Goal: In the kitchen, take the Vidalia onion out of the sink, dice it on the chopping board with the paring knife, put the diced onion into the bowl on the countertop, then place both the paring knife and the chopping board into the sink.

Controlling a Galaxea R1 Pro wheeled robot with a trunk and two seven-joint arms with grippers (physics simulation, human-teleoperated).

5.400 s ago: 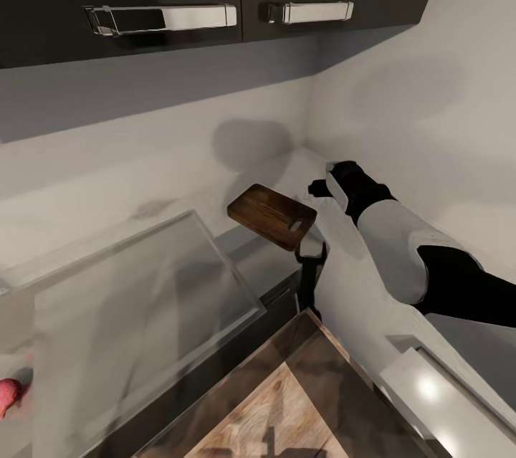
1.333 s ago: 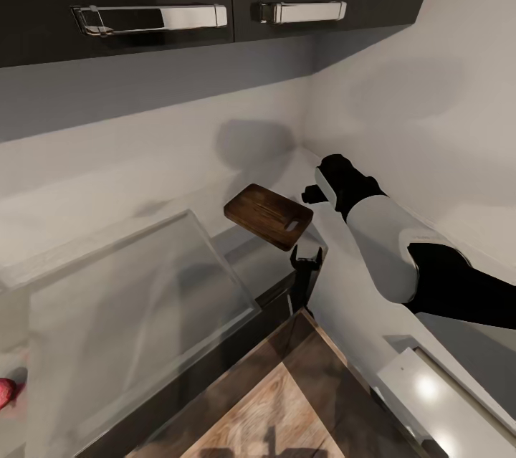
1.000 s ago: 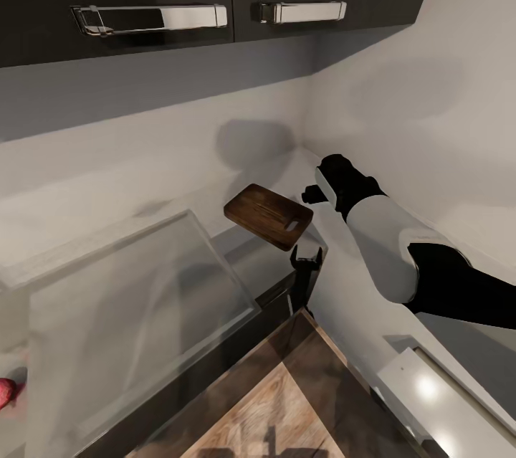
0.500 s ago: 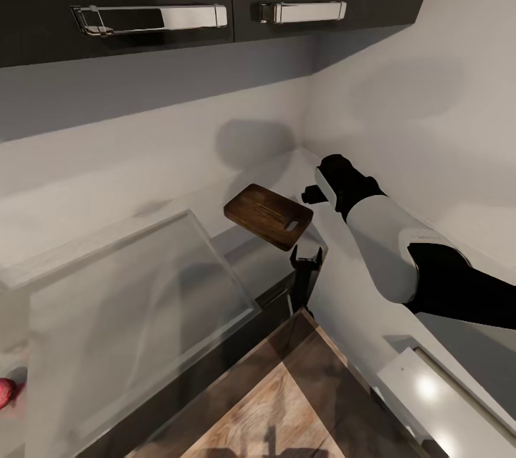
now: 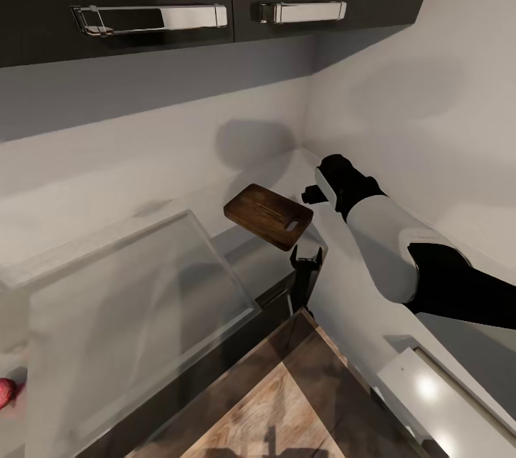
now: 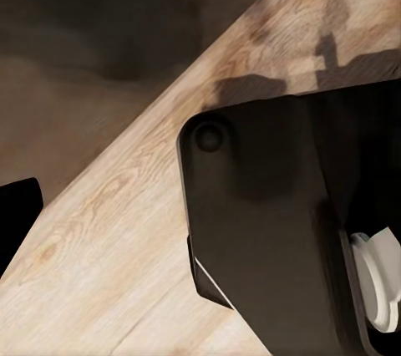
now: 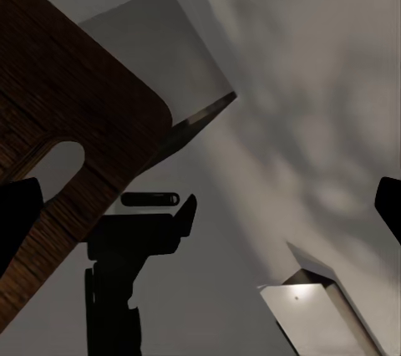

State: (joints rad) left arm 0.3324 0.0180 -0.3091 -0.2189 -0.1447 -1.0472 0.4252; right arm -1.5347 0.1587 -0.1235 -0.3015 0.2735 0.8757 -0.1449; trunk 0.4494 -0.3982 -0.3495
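Observation:
The dark brown chopping board (image 5: 269, 216) lies on the glossy grey countertop (image 5: 143, 300) near the wall corner, its handle slot toward my right arm. My right gripper (image 5: 312, 194) hovers just right of that end, open and holding nothing. In the right wrist view the board (image 7: 75, 114) is close ahead, and the gripper's (image 7: 200, 210) fingertips stand wide apart at the frame's edges. A pinkish-red onion (image 5: 5, 393) peeks in at the head view's lower left edge. One left fingertip (image 6: 15, 214) sits far to the side over the floor. Knife, bowl and sink are out of view.
Dark upper cabinets with chrome handles (image 5: 150, 16) hang overhead. My arm's black shadow lies at the counter's edge below the board, also seen as a black shadow (image 7: 138, 243) in the right wrist view. Wood floor (image 5: 272, 408) lies below, and my black base (image 6: 267, 214) rests on it.
Over the last second nothing has moved. Since 5.4 s ago the whole view has shifted slightly, and my right arm sits a little nearer the wall corner.

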